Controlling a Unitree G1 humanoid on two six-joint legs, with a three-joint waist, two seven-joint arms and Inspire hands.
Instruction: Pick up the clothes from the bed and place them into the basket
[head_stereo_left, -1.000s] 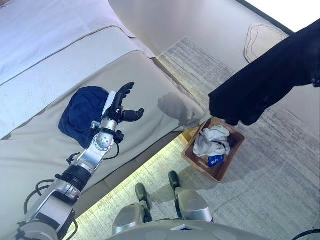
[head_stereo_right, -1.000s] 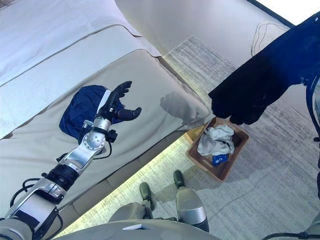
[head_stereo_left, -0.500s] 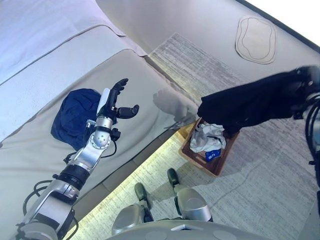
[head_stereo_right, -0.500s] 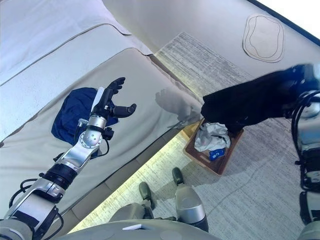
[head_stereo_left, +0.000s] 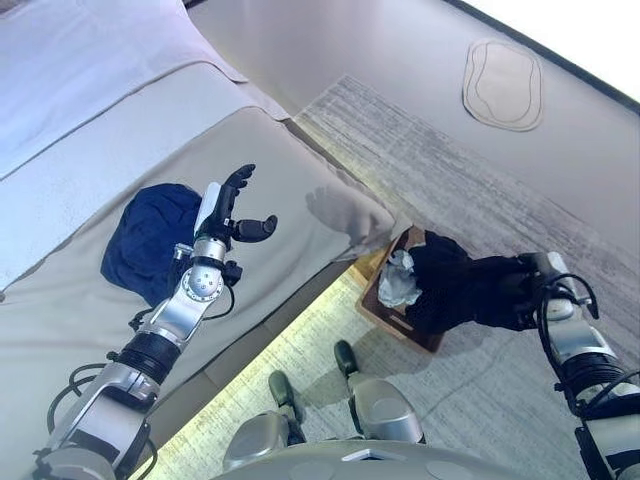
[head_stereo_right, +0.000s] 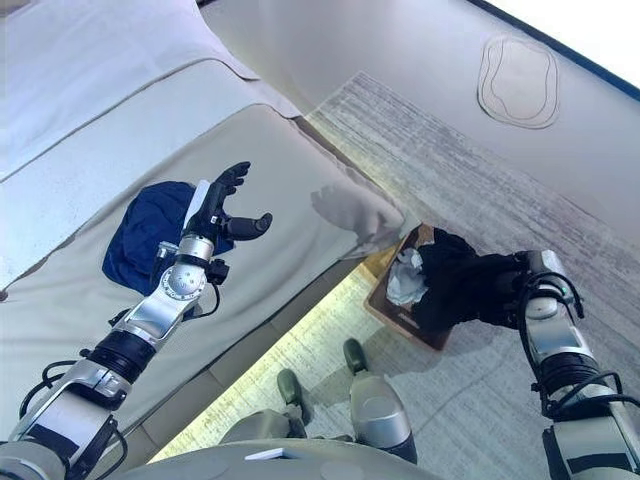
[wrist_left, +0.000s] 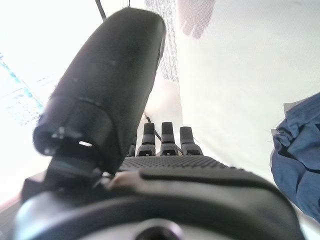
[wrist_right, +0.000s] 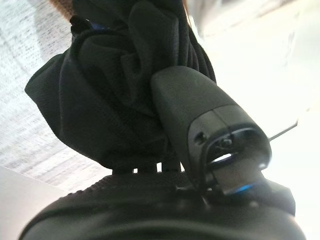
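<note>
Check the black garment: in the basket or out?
Partly in: black garment drapes over the basket rim, right robot hand gripping it.

Home bedroom: wide made bed (head_stereo_left: 90, 130) at ten o'clock, grey rug (head_stereo_left: 440, 190) at two o'clock.

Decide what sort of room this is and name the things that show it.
Probably a bedroom: a made bed with blue clothing on it, a rug alongside, and a basket of clothes on the floor.
</note>
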